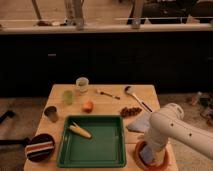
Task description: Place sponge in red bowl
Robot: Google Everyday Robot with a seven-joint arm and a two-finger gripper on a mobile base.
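Note:
The red bowl (138,152) stands at the table's front right corner. My white arm comes in from the right and bends down over it. My gripper (149,151) points down into the bowl and covers most of its inside. A bluish-grey piece that looks like the sponge (146,157) shows inside the bowl right under the gripper. I cannot tell whether the gripper still touches it.
A green tray (100,150) with a yellow item (80,131) lies left of the bowl. A grey cloth (138,123), dark snacks (131,111), a ladle (132,93), a fork (105,93), an orange (88,106), cups (68,96) (82,84) (51,113) and a dark bowl (40,147) stand around it.

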